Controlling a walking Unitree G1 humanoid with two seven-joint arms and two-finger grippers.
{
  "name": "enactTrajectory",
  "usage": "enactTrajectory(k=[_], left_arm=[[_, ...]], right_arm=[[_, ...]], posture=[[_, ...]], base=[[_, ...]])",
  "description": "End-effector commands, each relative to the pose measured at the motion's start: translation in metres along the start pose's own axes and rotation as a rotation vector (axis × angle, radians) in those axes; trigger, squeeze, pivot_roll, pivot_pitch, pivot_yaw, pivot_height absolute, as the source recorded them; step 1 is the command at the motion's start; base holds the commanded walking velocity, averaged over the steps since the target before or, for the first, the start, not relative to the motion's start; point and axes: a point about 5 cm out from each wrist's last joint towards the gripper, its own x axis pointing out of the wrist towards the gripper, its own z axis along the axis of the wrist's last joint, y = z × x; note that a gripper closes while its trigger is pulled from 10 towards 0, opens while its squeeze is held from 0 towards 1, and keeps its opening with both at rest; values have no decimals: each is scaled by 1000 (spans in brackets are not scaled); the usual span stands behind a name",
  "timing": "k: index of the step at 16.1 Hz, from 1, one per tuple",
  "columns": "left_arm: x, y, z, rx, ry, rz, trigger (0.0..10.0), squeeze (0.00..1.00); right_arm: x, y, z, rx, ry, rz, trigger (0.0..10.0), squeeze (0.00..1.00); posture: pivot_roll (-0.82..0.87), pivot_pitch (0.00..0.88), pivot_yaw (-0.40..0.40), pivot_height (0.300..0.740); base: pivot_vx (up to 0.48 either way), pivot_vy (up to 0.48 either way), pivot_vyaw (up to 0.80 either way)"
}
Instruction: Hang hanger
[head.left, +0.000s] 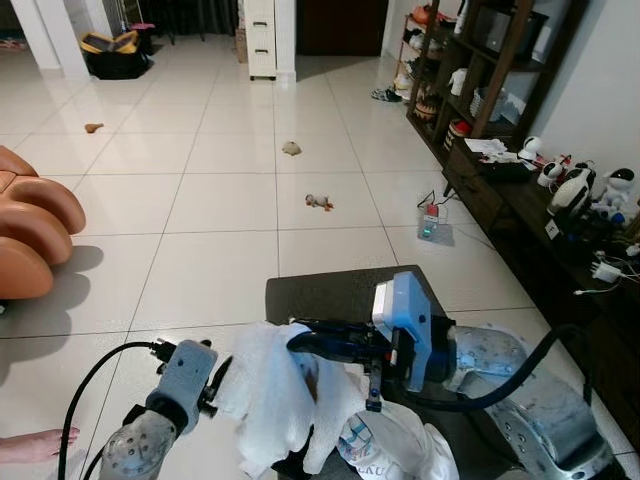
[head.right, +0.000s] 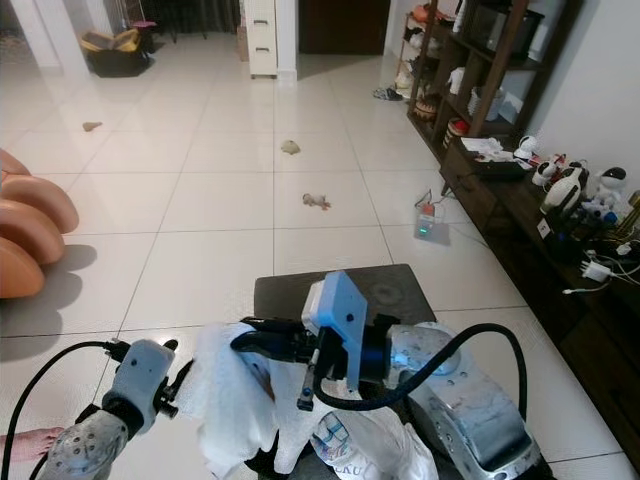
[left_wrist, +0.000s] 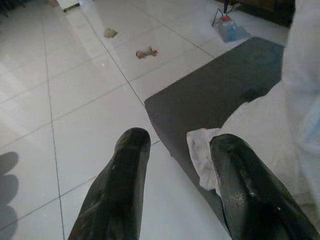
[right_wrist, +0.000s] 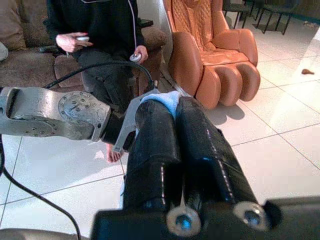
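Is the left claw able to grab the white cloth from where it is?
Probably yes. The left claw is open right at the edge of the white cloth, a fold already lying against one finger. Nothing stands between them. The right claw is shut on the same cloth from the other side.

Three small scraps lie on the floor (head.left: 200, 200): one tan scrap (head.left: 93, 127), one pale scrap (head.left: 291, 148), one reddish scrap (head.left: 319, 202). One white garment (head.left: 275, 395) lies on one dark table (head.left: 340, 295). One massage chair (right_wrist: 212, 55), one seated person (right_wrist: 97, 35).
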Motion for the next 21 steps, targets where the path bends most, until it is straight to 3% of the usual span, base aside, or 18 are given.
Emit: enactTrajectory(k=[1,3,5,7,10,11,13,14,19,20,21], left_arm=[[-1,-6,2,12,2,-46,10000,0],[-10,-23,-7,15,79,-235,10000,0],[-23,-34,-21,97,190,-409,10000,0],[-30,-36,-30,146,248,-469,10000,0],[-31,-33,-38,250,287,-478,10000,0],[-29,-34,-42,315,305,-487,10000,0],[-25,-40,-46,368,306,-507,10000,0],[-22,-39,-47,402,302,-468,10000,0],[-22,-32,-38,298,219,-325,10000,0],[-28,-32,-36,241,201,-320,10000,969],[-31,-32,-35,224,194,-319,10000,1000]], right_arm=[[4,0,6,-33,-17,10,10000,0],[9,-7,2,-44,14,-74,10000,0],[17,-11,6,-26,-8,-122,10000,0],[22,-11,10,-15,-26,-136,10000,0],[30,-15,18,6,-55,-181,10000,0],[38,-18,27,22,-89,-221,10000,0],[51,-19,42,49,-146,-242,10000,0],[53,-17,44,53,-153,-235,10000,0],[57,-16,45,69,-157,-232,10000,0],[56,-18,44,76,-156,-238,10000,0],[55,-19,43,80,-154,-244,10000,0]], posture=[[120,23,-50,740],[118,22,-50,740],[122,24,-49,740],[120,35,-49,740],[118,45,-50,740],[112,48,-49,740],[107,50,-48,740],[108,50,-48,740],[119,61,-52,740],[119,61,-52,740],[121,65,-52,740]], base=[[0,0,0],[0,0,0],[0,0,0],[0,0,0],[0,0,0],[0,0,0],[0,0,0],[0,0,0],[0,0,0],[0,0,0],[0,0,0]])
